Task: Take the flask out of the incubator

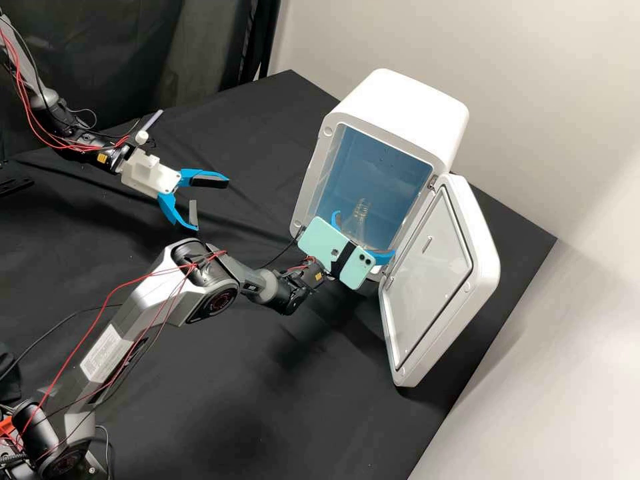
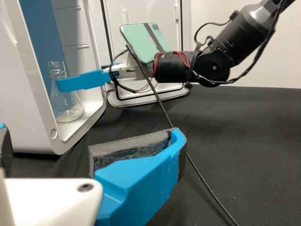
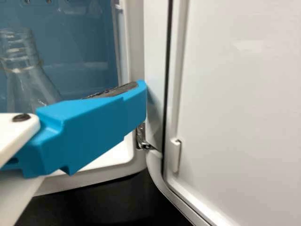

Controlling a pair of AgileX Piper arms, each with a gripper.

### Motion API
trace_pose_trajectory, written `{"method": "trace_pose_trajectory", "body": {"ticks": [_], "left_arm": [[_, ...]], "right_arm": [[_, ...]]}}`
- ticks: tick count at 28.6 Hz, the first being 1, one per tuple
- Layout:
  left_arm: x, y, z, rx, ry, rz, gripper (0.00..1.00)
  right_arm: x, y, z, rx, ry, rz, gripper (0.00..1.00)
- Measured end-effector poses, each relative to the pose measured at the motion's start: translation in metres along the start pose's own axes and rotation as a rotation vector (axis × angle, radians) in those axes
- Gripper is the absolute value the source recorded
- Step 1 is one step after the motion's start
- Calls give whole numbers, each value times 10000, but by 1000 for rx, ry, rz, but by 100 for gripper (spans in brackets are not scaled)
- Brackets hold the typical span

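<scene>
Right claw (image 1: 363, 233) gapes empty at incubator (image 1: 400, 113) mouth before flask (image 1: 361, 212); left claw (image 1: 208, 202) gapes empty.

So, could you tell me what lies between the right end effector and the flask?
Nothing: in the right wrist view, the stretch from right end effector to flask is bare.

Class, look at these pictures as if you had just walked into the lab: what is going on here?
A white incubator stands on the black bench with its door swung wide open. A clear flask stands inside its blue chamber. The right arm's tool is at the opening, its fingers spread and seemingly to either side of the flask, not closed on it. The left arm's tool, also open, hangs above the bench off to the side, holding nothing. The flask is not yet out.
</scene>
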Motion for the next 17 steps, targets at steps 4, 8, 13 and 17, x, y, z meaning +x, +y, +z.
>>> {"method": "trace_pose_trajectory", "body": {"ticks": [4,8,13,17], "left_arm": [[-14,27,-7,10,-6,5,100],[-15,28,-10,5,-5,5,100],[-15,27,-7,7,-9,4,100],[-15,27,-7,7,-9,4,100]], "right_arm": [[29,-80,-103,3,17,-28,100],[37,-187,-189,-3,26,-60,100],[40,-231,-232,-3,34,-69,100],[51,-220,-240,-6,33,-69,100]]}}
